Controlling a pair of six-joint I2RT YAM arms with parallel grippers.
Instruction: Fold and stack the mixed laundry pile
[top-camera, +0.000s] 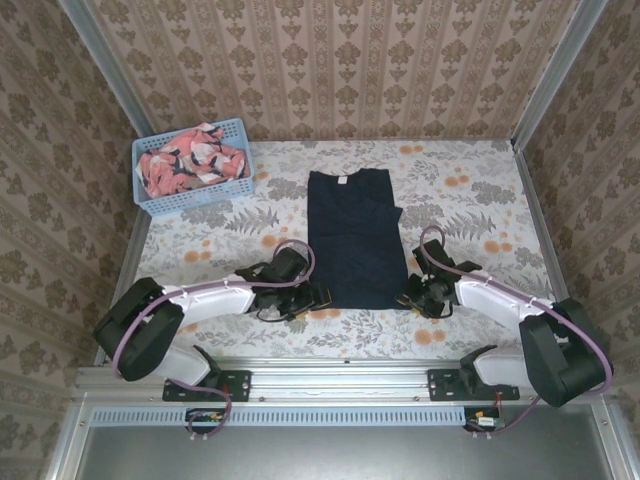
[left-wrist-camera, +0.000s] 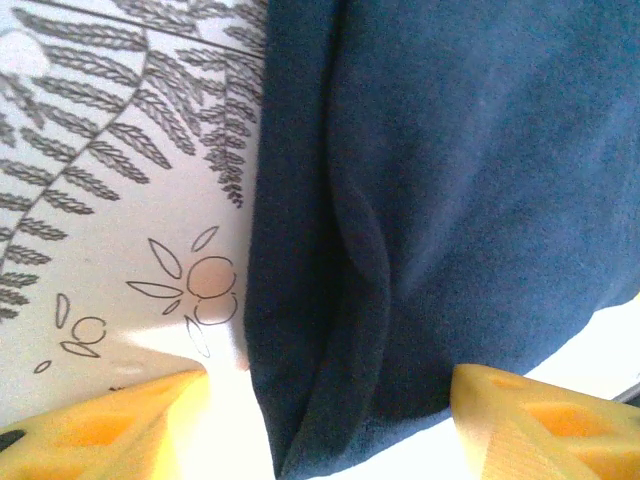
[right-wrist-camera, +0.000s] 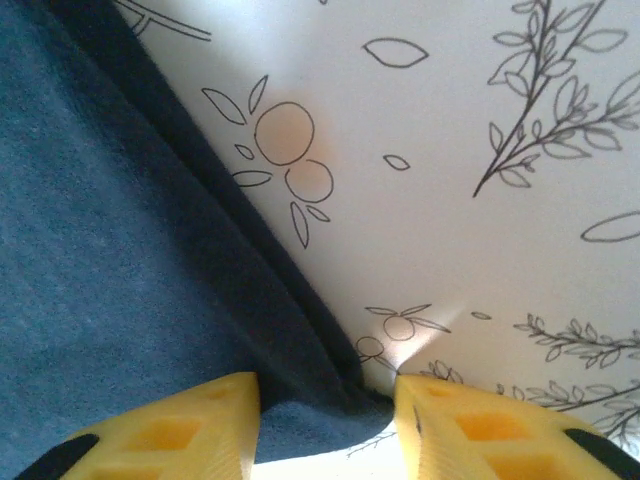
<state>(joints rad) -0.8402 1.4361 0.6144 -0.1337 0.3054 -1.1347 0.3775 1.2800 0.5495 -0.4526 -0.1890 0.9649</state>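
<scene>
At the far left corner of the counter sits the blue basket. The pink printed garment lies bunched inside it, not yet taken out or spread. I judge that every step is left for this half of the pile: lifting it out, laying it flat, folding it and setting it on the stack.

Moving right, the left jaws are at the near left corner of the navy garment. The left wrist view shows them open. One yellow finger is over the bare counter and the other is past the hem. The navy cloth lies loose between them, not pinched.

The navy garment itself lies flat in the middle of the counter, collar away from the arms. Its sides appear turned in, so it makes a long narrow rectangle. By my reading the lengthwise folds are done and the crosswise fold is not yet made, so nothing is stacked.

Further right, the right jaws are at the near right corner of the same hem. The right wrist view shows them open as well, with a yellow finger on either side of the navy corner. There is a gap around the cloth, so neither side has closed a grip. Pinching both hem corners and carrying them toward the collar seems to be the step in hand.
</scene>
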